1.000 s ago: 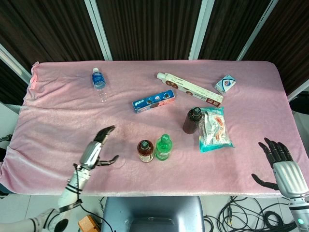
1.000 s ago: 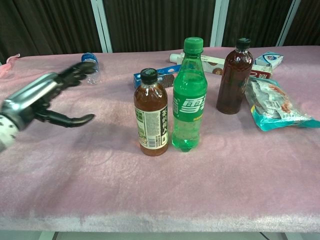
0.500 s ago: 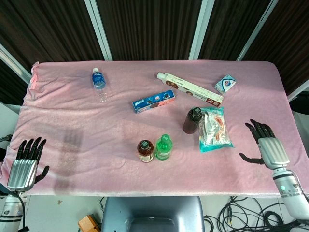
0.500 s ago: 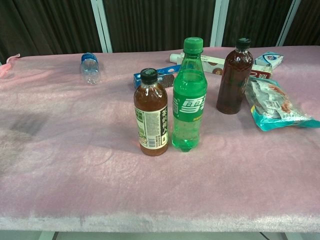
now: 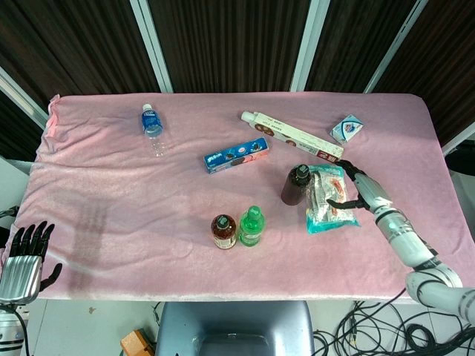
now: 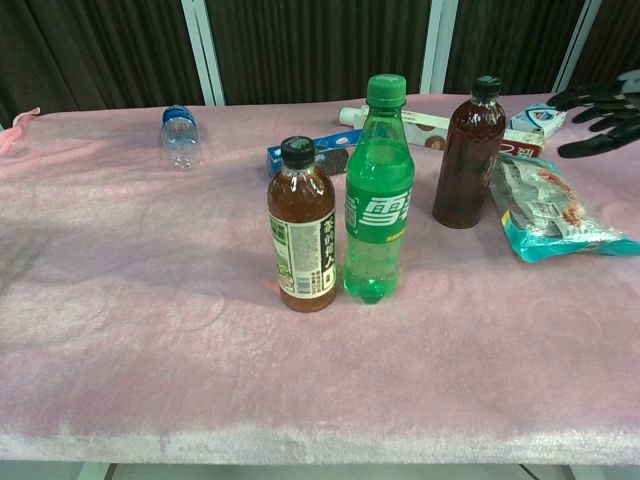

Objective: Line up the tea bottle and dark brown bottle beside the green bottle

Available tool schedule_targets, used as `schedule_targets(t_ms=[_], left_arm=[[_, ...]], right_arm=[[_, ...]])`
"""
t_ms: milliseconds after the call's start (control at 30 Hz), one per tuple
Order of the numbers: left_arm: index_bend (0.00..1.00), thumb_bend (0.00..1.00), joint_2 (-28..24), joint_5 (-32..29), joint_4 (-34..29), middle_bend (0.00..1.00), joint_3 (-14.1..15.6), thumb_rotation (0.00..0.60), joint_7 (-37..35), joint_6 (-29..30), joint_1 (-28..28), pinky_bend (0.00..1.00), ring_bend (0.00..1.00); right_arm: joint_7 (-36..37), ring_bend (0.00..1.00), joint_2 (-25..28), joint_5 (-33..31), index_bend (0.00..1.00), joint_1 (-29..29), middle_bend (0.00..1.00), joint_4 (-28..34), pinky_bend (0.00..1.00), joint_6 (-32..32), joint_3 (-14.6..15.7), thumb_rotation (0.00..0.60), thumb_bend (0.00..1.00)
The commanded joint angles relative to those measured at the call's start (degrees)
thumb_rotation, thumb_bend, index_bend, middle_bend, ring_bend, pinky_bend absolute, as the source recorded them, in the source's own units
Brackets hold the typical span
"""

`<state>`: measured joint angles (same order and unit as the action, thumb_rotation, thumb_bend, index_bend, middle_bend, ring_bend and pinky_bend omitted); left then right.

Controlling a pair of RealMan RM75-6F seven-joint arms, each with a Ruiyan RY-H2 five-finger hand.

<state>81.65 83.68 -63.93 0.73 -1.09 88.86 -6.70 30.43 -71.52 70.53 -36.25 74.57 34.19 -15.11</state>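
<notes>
The green bottle (image 5: 251, 226) (image 6: 379, 190) stands upright near the table's front middle. The tea bottle (image 5: 223, 231) (image 6: 302, 226) stands upright right beside it, on its left. The dark brown bottle (image 5: 295, 185) (image 6: 468, 153) stands apart, further back and to the right. My right hand (image 5: 355, 187) (image 6: 600, 113) hovers open over the snack bag, just right of the dark brown bottle, fingers spread and not touching it. My left hand (image 5: 24, 259) is open off the table's front left corner, holding nothing; the chest view does not show it.
A teal snack bag (image 5: 330, 199) (image 6: 553, 208) lies right of the dark brown bottle. A blue cookie box (image 5: 236, 155), a long white box (image 5: 291, 136), a small blue-white carton (image 5: 346, 129) and a lying water bottle (image 5: 152, 126) sit further back.
My right hand has moved from off the table's front right edge up to the snack bag beside the dark brown bottle. My left hand withdrew from the table to its front left corner.
</notes>
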Motion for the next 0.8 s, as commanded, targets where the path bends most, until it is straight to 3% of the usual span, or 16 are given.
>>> schedule_targets(t_ms=[33,267,400,500,567,733,800], left_arm=[[0.0,0.3,-0.01,0.11,-0.03,0.04,-0.19,0.6,-0.06,-0.04,0.21,0.0,0.0],[0.0,0.3,-0.41,0.28,-0.72,0.04,-0.61,0.6,-0.21,-0.79,0.6,0.0,0.0],[0.0,0.3,-0.64,0.76,-1.2,0.04,-0.71,0.6,-0.11,-0.91,0.7,0.0,0.0],[0.0,0.3,-0.72,0.96,-1.38,0.04,-0.9,0.6,-0.11,-1.13,0.73,0.0,0.0],[0.0,0.3,-0.75,0.95,-1.41,0.04,-1.0,0.6,-0.03,-1.43,0.72,0.0,0.0],[0.0,0.3,-0.94,0.9,-1.83,0.04,-1.16,0.6,0.52,-2.12,0.81,0.0,0.0],[0.0,0.3,-1.01,0.75,-1.92,0.04,-1.26,0.6,0.68,-2.36,0.88,0.0,0.0]], right_arm=[[1.67,0.0,-3.93,-1.58,0.0,-3.44,0.0,-3.43,0.08,-2.88,-1.26,0.6,0.33],[-0.29,0.0,-6.98,-2.85,0.02,-5.98,0.0,-5.43,0.08,-3.95,-1.24,0.6,0.33],[-1.6,0.0,-8.67,-3.53,0.14,-6.54,0.0,-6.18,0.09,-3.19,-1.08,0.6,0.33],[-3.1,0.01,-10.01,-3.94,0.27,-6.82,0.06,-6.89,0.12,-2.03,-0.9,0.6,0.33],[-4.23,0.06,-10.99,-4.36,0.35,-6.95,0.13,-7.6,0.15,-0.97,-0.91,0.6,0.33],[-7.11,0.33,-13.91,-6.56,0.66,-7.14,0.38,-9.47,0.29,1.94,-1.46,0.6,0.33],[-8.05,0.37,-14.86,-6.79,0.73,-7.1,0.43,-10.13,0.33,3.2,-1.53,0.6,0.33]])
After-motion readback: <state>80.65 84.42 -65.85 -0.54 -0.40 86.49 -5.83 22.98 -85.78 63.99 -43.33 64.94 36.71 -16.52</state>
